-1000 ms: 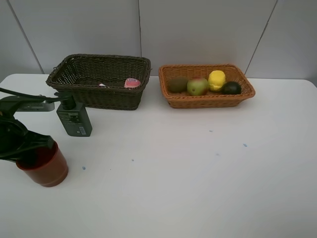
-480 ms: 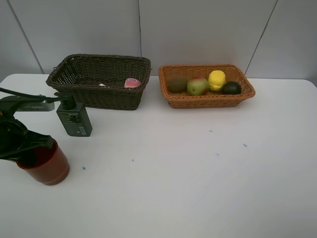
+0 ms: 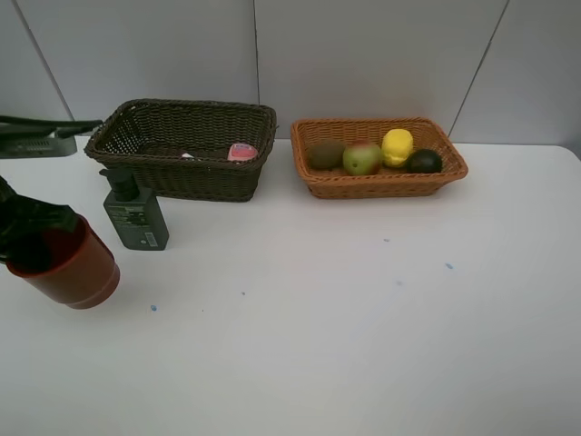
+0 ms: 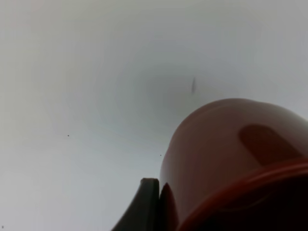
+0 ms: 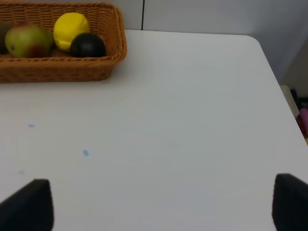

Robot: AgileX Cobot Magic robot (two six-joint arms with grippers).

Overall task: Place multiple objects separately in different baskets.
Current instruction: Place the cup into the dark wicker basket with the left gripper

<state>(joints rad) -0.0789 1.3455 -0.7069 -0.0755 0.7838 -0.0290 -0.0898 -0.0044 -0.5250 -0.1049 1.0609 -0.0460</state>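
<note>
My left gripper (image 3: 32, 247) is shut on the rim of the red cup (image 3: 77, 268), holding it tilted just above the table at the far left. In the left wrist view the cup (image 4: 231, 159) fills the corner beside one dark finger (image 4: 144, 207). The dark green pump bottle (image 3: 134, 216) stands in front of the dark brown basket (image 3: 182, 182). That basket holds the pink bottle (image 3: 241, 152). The orange-tan basket (image 3: 381, 186) holds the kiwi (image 3: 325, 154), pear (image 3: 361, 158), lemon (image 3: 397, 145) and dark green fruit (image 3: 423, 161). My right gripper (image 5: 159, 207) is open over bare table.
A small white thing (image 3: 186, 155) lies in the dark basket. Part of the left arm (image 3: 36, 136) shows at the left edge, level with that basket. The table's right edge (image 5: 274, 77) runs close to the right gripper.
The left gripper has lifted the red cup off the table and tipped it, moving slightly up and left. The left arm's upper part has risen. Nothing else moved.
</note>
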